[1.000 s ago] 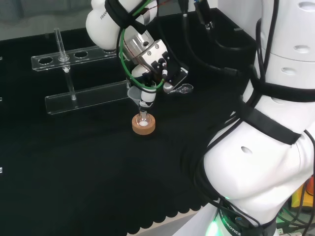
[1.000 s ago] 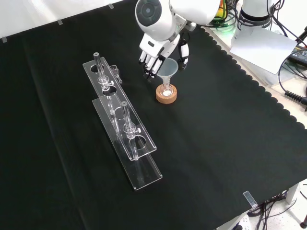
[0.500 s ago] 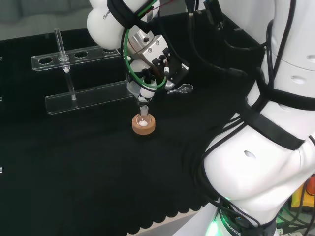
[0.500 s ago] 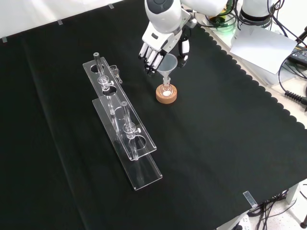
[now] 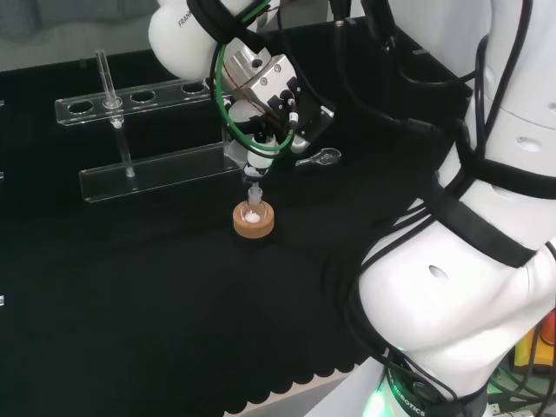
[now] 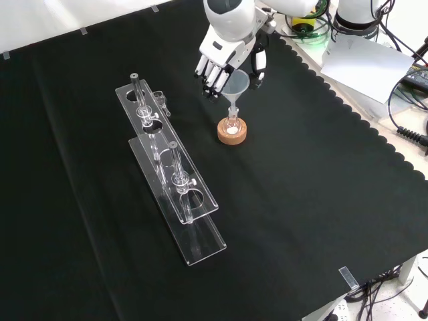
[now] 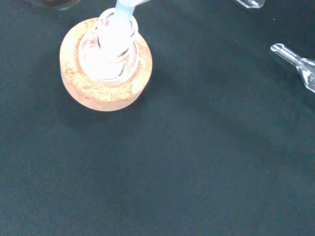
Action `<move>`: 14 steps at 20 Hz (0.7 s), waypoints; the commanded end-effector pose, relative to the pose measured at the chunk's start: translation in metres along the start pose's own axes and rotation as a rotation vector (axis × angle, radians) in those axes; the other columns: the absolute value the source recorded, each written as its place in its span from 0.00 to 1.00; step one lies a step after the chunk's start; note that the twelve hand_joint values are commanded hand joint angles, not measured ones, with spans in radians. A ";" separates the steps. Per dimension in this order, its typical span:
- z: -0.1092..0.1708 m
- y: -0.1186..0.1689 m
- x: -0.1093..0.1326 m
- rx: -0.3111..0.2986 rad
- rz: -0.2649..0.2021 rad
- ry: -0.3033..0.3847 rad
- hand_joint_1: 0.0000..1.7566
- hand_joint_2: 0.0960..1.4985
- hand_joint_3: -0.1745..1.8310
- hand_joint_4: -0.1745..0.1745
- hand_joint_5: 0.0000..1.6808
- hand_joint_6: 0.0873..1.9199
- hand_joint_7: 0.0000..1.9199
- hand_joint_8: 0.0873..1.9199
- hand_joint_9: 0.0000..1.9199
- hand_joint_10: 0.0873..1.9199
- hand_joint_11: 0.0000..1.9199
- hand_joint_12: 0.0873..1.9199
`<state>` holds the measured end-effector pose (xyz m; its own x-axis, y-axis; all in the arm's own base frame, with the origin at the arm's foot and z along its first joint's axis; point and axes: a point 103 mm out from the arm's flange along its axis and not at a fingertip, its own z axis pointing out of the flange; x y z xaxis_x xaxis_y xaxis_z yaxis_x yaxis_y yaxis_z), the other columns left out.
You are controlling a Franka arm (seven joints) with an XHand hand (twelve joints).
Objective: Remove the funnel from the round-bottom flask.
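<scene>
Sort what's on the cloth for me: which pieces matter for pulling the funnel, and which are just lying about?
Part of the job:
- clear cone-shaped funnel, pinched by the hand, stem tip at the flask mouth
- small round-bottom glass flask
- cork ring stand under it

Lying about:
- clear plastic tube rack with glass tubes
- small glass piece on the cloth

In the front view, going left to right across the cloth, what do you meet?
Clear test tube rack → hand holding the funnel, over the round-bottom flask on its cork ring → white sheet off the cloth's edge.
</scene>
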<state>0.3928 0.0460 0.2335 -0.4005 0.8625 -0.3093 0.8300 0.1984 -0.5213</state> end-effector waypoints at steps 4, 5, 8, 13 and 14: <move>-0.036 -0.041 -0.020 -0.053 0.037 0.008 0.40 0.48 0.37 0.45 0.36 0.24 0.18 0.28 0.42 0.20 0.25 0.68; -0.039 -0.043 -0.021 -0.057 0.039 0.008 0.40 0.48 0.37 0.45 0.36 0.24 0.18 0.28 0.42 0.20 0.25 0.68; -0.049 -0.050 -0.024 -0.076 0.043 0.009 0.40 0.48 0.37 0.45 0.35 0.25 0.18 0.28 0.42 0.20 0.25 0.69; -0.062 -0.053 -0.034 -0.093 0.060 0.021 0.40 0.48 0.37 0.45 0.35 0.25 0.18 0.28 0.42 0.20 0.25 0.68; -0.065 -0.053 -0.036 -0.091 0.064 0.027 0.40 0.48 0.37 0.45 0.35 0.25 0.18 0.28 0.42 0.20 0.25 0.68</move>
<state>0.3846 0.0361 0.3132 -0.3485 0.8778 -0.3287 0.8834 0.1904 -0.4281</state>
